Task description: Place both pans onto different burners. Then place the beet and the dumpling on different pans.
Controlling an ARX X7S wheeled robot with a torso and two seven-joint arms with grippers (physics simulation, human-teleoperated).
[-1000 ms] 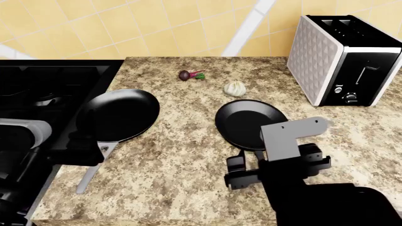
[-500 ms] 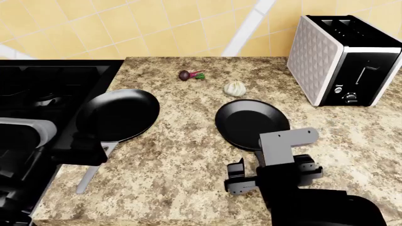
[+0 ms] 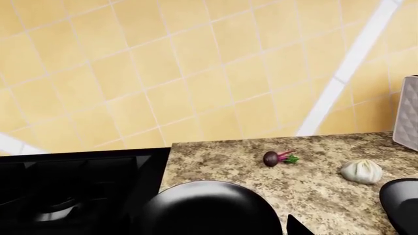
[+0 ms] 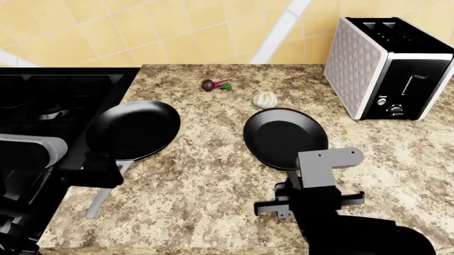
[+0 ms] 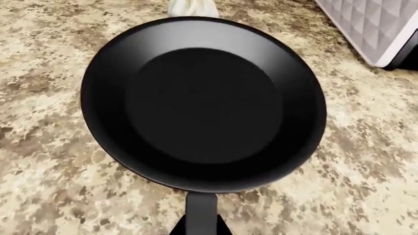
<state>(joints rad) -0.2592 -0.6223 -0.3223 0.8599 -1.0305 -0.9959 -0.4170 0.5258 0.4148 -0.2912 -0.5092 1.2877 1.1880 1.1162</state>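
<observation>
Right hand [image 4: 310, 206]: Positioned over the black handle [image 5: 200, 214] of the black-handled pan [image 4: 285, 137], at the end nearest the robot. Fingers seen to either side of the handle in the right wrist view; whether pinching it or merely straddling could not be told. Judged lined up along the handle so as to lift by it.
Left hand [image 4: 95, 172]: Set over the silver-grey handle [image 4: 106, 190] of the silver-handled pan [image 4: 133, 129], next to the stove edge. Fingers hidden; spread or pressed together could not be told.
Pans: Both found on the counter [image 4: 206, 175], neither on a burner. Round, shallow, matte black with a soft sheen at the rim. Silver-handled pan partly overhanging the stove [image 4: 57, 95] edge, close to its target.
Burners: Black grates to the left, one silvery centre cap [image 3: 58, 214] visible; unoccupied.
Beet [image 4: 210, 84]: Small dark purple-red bulb, pink stem, green leaf; lying toward the rear of the counter, apart from both pans.
Dumpling [image 4: 265, 99]: Off-white, pleated, gathered top; just beyond the far rim of the black-handled pan.
Counter: Speckled brown-beige stone finish, flat.
Toaster [image 4: 386, 66]: Quilted white sides, black front; well right, clear of the work.
Stage: Judged pan pick-up; no placement done.
</observation>
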